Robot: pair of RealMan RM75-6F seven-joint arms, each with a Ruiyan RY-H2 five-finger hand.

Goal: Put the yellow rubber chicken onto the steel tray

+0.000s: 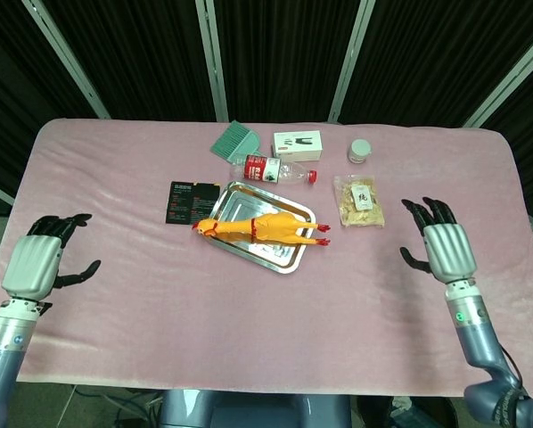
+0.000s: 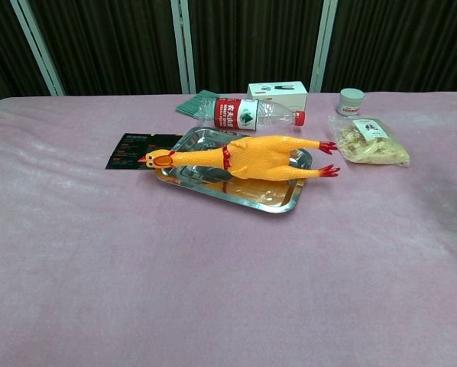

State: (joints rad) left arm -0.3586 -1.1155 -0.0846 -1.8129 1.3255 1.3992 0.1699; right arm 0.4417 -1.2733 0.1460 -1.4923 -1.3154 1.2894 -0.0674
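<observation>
Yellow rubber chicken lies lengthwise on a shiny steel tray in the middle of the frame, its smooth, long body resting on the tray. Its orange beak pokes past the tray's left edge and its two red feet stick out past the right edge. The tray is a shallow rectangle with rounded corners, set at a slant on a soft pink cloth-covered table.

One of each other thing sits around it. A black printed card lies flat, touching the tray's left side. Just above the tray lies a clear plastic bottle on its side, with a red label and red cap. Higher up are a green brush-like item, a white box and a small round jar with a pale lid. A clear bag of pale dried food lies to the right of the tray.

Two grey metal robot hands show in the head view only. The left hand hovers at the far left edge, fingers apart, holding nothing. The right hand hovers at the far right, fingers spread, also holding nothing. Both are well apart from the tray, and nothing blocks it.
</observation>
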